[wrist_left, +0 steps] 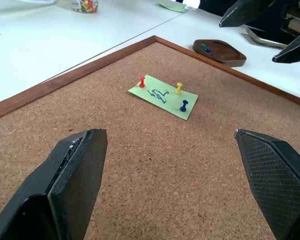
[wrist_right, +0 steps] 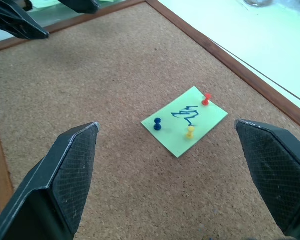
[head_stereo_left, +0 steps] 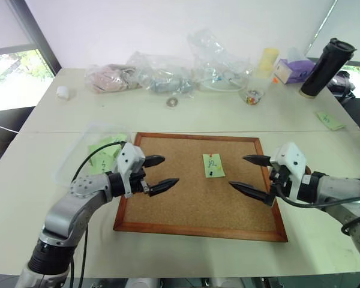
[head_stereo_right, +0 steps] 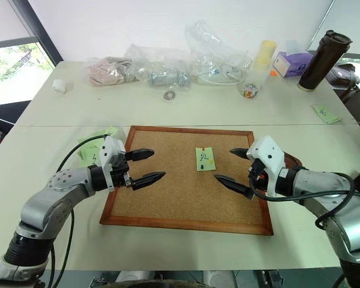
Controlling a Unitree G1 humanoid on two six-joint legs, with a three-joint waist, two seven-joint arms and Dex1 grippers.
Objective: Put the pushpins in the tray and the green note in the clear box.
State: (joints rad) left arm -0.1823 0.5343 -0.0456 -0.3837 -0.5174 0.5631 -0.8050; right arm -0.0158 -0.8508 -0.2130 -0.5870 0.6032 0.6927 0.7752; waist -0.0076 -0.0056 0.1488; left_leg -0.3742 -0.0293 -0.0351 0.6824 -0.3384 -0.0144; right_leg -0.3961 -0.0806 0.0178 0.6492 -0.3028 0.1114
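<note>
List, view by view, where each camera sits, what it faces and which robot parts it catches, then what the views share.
Left eye: on the head, looking down at the cork board with both arms, left gripper and right gripper, jaws open.
Right eye: beside it, same scene.
Left wrist: looks along its own fingers at the green note, the tray and the other gripper.
Right wrist: looks along its fingers at the note.
Shared: all show the note pinned by pushpins.
</note>
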